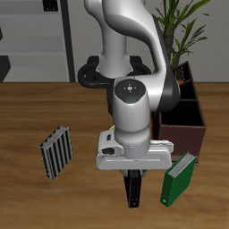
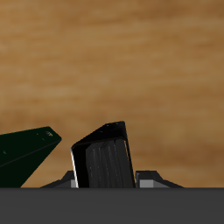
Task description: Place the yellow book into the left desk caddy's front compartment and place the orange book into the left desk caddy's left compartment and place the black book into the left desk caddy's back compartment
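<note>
The slim black book [image 1: 132, 190] hangs upright just above the table near its front edge, with my gripper [image 1: 132, 179] shut on it. In the wrist view the black book [image 2: 103, 157] fills the gap between the fingers [image 2: 150, 178] of the gripper [image 2: 107, 177], its ribbed dark face towards the camera. The left desk caddy [image 1: 186, 114], a tall dark brown box with dividers, stands farther back beside the arm, which partly hides it. The yellow book is out of view, but a bit of orange, likely the orange book, shows in the caddy beside the arm.
A green book [image 1: 179, 179] stands tilted close beside the held book, also seen as the green book [image 2: 26, 156] from the wrist. A black-and-white striped book [image 1: 55, 152] stands apart on the wooden table [image 1: 36, 107]. A potted plant [image 1: 183, 27] rises behind the caddy.
</note>
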